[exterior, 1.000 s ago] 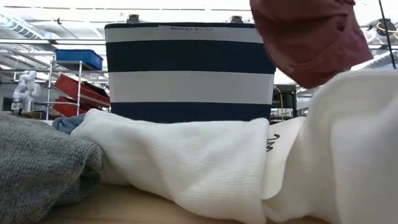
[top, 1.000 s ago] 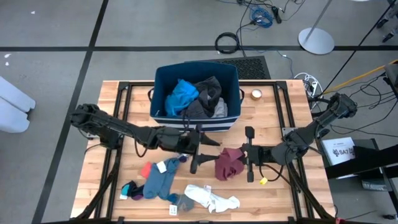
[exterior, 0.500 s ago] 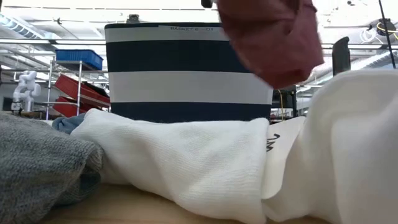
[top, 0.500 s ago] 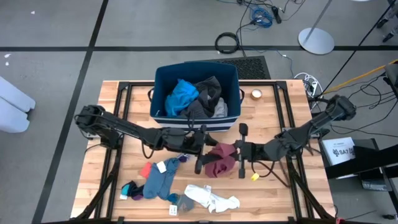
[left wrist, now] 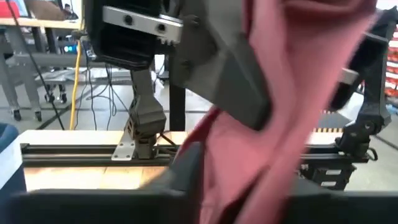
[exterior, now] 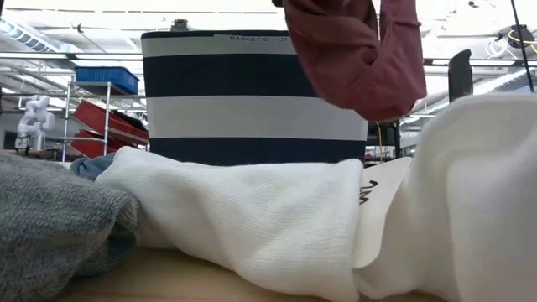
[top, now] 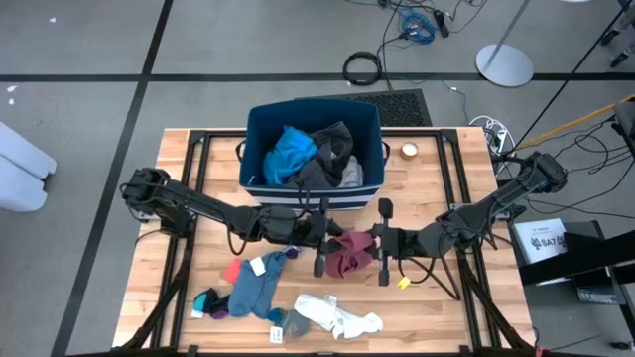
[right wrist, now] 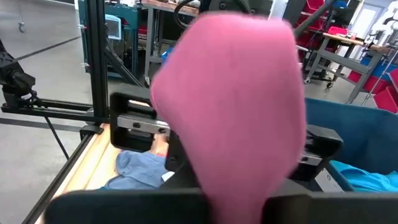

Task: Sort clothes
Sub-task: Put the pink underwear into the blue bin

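The maroon garment (top: 347, 255) is held off the worktop (top: 437, 188) between the two arms, just in front of the striped bin (top: 313, 149). It is pinched at one end by the right tool (top: 380, 256), clamped on the cloth, while the left tool is still closing on the other, so its long axis runs across the worktop from arm to arm. In the low view it hangs down in a fold (exterior: 357, 54). White socks (top: 337, 315) and teal socks (top: 253, 293) (a loose scatter) lie nearer the front edge.
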### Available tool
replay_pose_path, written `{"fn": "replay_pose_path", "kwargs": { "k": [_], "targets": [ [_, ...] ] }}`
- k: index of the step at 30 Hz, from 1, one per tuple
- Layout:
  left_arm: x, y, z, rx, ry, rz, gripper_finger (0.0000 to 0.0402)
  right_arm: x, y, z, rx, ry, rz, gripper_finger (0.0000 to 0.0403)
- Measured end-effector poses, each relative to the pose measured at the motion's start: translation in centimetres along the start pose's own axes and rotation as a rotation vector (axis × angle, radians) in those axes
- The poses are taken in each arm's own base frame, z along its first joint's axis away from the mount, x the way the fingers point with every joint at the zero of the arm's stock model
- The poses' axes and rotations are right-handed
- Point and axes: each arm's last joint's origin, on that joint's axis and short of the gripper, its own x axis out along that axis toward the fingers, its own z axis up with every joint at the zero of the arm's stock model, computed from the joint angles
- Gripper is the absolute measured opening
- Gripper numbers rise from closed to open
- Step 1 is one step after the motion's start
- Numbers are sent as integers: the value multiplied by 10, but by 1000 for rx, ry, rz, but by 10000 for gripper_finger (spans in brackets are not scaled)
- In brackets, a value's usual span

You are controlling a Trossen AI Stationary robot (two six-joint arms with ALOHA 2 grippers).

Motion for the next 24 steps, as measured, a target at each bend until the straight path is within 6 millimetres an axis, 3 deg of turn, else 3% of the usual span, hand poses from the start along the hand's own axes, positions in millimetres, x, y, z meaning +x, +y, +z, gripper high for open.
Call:
{"fn": "replay_pose_path", "kwargs": {
  "k": [2,3,9,14,19,24],
  "targets": [
    [0,-3,0,22,-3,-7,26,-2,-1,0,-3,4,2,47],
    [0,-4,1,27,-8,-10,17,-2,-2,1,6,2,2,60],
    [-1,-6,1,48,-8,-14,8,-15,-7,6,56,14,12,143],
    [-7,-6,11,49,-28,14,6,-46,-12,8,60,80,66,185],
    [-26,-2,41,90,-112,92,5,-77,-12,-3,177,231,117,196],
    [-62,11,89,211,-203,270,5,-82,0,-17,171,334,108,196]
  ]
}}
